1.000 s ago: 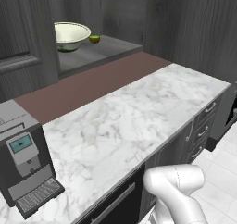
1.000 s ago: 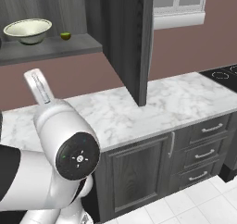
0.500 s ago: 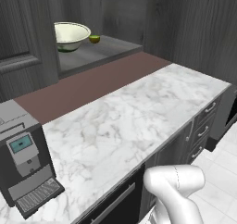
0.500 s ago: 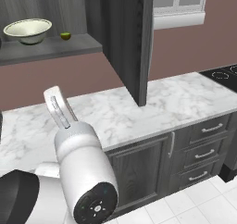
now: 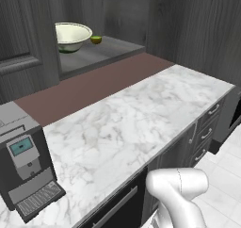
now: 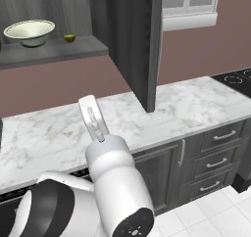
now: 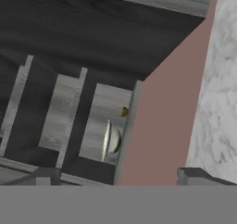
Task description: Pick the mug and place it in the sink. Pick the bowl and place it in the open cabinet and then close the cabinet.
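Countertop inspection, going left to right: a dark coffee machine is sitting at the near left corner of the marble, and nothing else is lying on the stone. Above and beyond it, the bowl is resting upright on the shelf of the open cabinet, toward the far left of that shelf, with a small green object standing just beside it on the right; judging by colour and size this is probably a lime, though it is too small to confirm. In the hand view the same bowl is appearing edge-on, with the small item near it, because the camera is rolled. The cabinet door is standing open at the right of the shelf, edge-on toward the base, and further right a stovetop is showing at the far end of the counter. The gripper is carrying nothing; its fingers are spread wide, well apart from both items. The sink is not identifiable here. Risks: with the bowl already on the shelf, a reach for the small green item is likely to pass close to the bowl's rim and may nudge it along the shelf; the wide-spread fingers may also tip such a small fruit on approach. Swinging the arm under the projecting door edge may cause a strike against it.
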Tool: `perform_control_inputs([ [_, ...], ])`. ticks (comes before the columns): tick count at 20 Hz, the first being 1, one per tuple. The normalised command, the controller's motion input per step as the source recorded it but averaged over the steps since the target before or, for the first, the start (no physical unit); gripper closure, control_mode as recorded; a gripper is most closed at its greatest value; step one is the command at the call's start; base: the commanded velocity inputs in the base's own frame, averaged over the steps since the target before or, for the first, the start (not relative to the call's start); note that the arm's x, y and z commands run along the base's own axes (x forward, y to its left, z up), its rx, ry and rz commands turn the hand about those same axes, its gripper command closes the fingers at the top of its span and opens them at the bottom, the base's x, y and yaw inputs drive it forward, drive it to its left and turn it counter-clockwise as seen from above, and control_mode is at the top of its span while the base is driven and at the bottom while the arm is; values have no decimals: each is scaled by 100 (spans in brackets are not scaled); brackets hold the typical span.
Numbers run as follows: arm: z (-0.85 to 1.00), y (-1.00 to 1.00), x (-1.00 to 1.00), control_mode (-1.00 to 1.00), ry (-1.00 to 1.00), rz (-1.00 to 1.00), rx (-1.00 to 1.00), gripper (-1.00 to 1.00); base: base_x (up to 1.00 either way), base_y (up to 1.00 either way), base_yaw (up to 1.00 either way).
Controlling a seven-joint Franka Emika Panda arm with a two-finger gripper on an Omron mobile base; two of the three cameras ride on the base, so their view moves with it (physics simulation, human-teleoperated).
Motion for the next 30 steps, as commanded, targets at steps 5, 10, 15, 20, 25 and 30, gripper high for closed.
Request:
perform_control_inputs([
  [5,0,-50,23,-100,0,0,7,-100,0,0,0],
  [10,0,-41,25,-100,0,0,4,-100,0,0,0],
  [15,0,-35,25,-100,0,0,3,-100,0,0,0],
  [20,0,-25,23,-100,0,0,1,-100,0,0,0],
  [25,0,-18,23,-100,0,0,0,-100,0,0,0],
  [30,0,-21,26,-100,0,0,1,-100,0,0,0],
])
